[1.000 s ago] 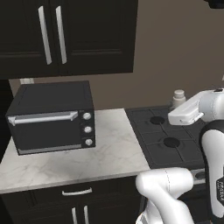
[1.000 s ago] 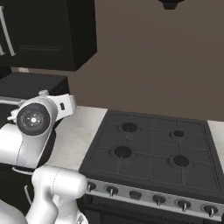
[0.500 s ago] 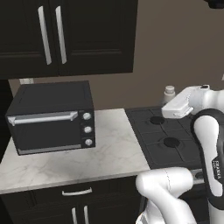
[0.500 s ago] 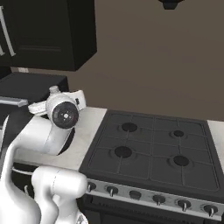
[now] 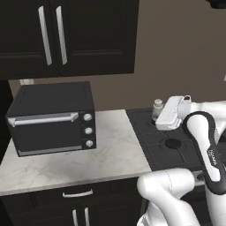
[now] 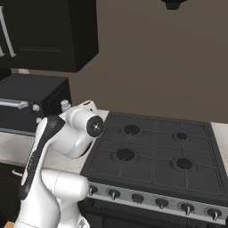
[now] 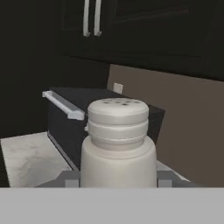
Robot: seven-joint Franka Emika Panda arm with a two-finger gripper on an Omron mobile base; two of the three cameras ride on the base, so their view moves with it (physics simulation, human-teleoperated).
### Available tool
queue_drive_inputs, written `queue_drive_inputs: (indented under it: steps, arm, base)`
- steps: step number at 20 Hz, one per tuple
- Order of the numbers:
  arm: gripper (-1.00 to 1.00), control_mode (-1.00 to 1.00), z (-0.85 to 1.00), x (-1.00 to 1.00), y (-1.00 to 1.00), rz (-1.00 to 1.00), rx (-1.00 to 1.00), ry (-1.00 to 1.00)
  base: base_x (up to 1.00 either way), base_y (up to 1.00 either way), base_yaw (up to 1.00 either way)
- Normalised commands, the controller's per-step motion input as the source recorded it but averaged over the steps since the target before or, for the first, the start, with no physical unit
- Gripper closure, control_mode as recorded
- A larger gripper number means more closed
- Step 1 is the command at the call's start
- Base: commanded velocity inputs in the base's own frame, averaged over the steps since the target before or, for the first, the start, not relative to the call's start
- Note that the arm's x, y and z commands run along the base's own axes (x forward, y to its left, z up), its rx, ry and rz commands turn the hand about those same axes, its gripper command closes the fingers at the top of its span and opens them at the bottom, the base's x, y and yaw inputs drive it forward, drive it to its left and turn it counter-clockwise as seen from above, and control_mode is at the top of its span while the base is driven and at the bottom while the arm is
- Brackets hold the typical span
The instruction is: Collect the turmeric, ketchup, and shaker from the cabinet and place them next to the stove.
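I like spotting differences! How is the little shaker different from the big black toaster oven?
The shaker is pale grey-white, while the toaster oven is black. The shaker is small and round with a domed, dotted top; the toaster oven is much bigger and boxy with a flat top. The shaker is held in the robot's hand, but the toaster oven sits on the marble counter. Both stand upright.

Domestic kitchen. Evidence: black four-burner gas stove (image 6: 151, 151) with front knobs, set into a marble-topped bench (image 5: 66, 163); black toaster oven (image 5: 53, 118) on the bench; dark wall cabinets (image 5: 66, 35) with silver handles above; drawer units below.
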Motion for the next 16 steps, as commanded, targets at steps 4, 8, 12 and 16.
queue_drive_inputs:
  steps: [4, 8, 12, 16]
  arm:
    - [1.00, -1.00, -0.67, 0.52, 0.16, 0.13, -0.09, 0.06]
    - [1.00, -1.00, -0.78, 0.60, 0.25, 0.15, -0.08, 0.20]
    - [1.00, -1.00, -0.64, 0.68, 0.00, 0.22, 0.00, 0.27]
    - [1.00, -1.00, -0.41, 0.62, 0.00, 0.17, 0.00, 0.12]
  base:
    - [0.00, 0.00, 0.00]
    - [0.00, 0.00, 0.00]
    - [0.00, 0.00, 0.00]
    - [0.00, 0.00, 0.00]
